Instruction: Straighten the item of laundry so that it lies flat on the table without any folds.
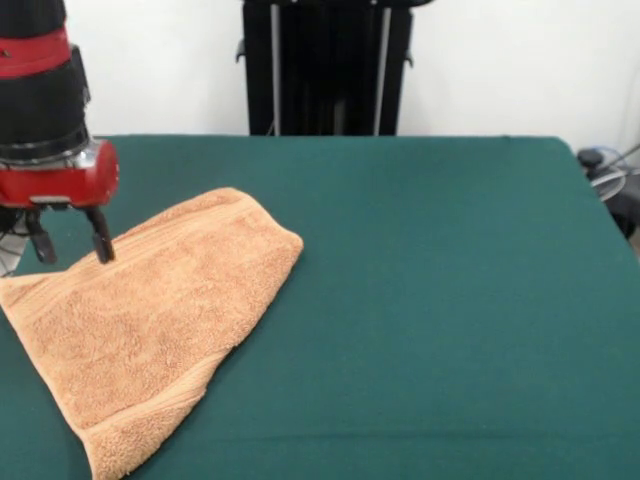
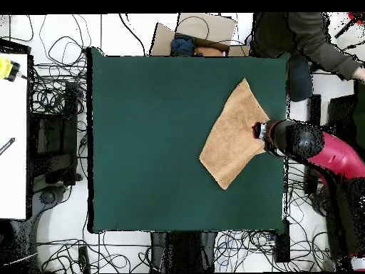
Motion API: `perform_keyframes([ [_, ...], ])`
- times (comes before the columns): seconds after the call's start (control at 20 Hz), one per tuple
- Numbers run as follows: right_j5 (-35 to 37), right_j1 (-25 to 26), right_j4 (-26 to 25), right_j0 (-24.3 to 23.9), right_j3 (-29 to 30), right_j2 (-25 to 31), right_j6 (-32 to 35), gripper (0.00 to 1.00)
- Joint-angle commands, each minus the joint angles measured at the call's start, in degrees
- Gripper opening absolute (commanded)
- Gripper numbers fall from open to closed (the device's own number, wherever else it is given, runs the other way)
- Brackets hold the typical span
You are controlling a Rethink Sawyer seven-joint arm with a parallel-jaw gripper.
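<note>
Over the towel (image 1: 150,310), end effector (image 1: 70,240) hangs parted.

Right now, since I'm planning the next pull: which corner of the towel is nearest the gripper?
The corner at the towel's left tip in the front view, by the table's edge; the open gripper hangs just above it. The others lie farther off.
</note>
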Motion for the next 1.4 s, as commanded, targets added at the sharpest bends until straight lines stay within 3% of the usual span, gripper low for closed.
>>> perform_keyframes([
  [0.05,-0.19,6.26,-3.80,0.74,0.30,6.10,-10.39,1.00],
  [0.5,-5.44,6.88,-5.53,1.41,4.11,6.13,-4.97,1.00],
  [0.9,-3.63,10.85,-6.77,1.35,-0.58,8.07,-7.44,1.00],
  [1.4,-6.27,10.46,-8.04,5.81,-0.90,5.75,0.20,1.00],
])
